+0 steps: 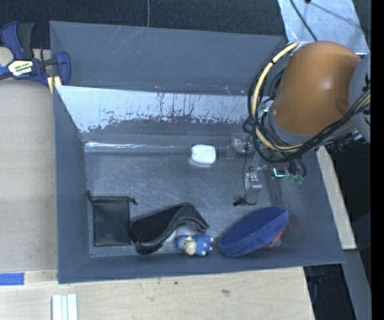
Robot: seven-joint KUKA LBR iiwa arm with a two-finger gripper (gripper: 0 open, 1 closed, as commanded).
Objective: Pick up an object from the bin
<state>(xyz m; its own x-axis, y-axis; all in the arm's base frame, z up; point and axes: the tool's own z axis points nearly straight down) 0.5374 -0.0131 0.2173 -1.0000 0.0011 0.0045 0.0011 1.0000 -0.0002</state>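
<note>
Camera view: hand (251, 191) low inside the bin (72, 179), toward its right side.
Nothing appears lifted yet; a blue cap-like object (249, 235) lies just beside the hand, at the front-right corner. Whether the hand is spread cannot be told.

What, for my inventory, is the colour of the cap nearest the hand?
The cap is blue, camera view.

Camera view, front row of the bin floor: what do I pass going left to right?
Black flat square pouch → black curved piece → small blue and yellow toy → blue oval pad.
</note>
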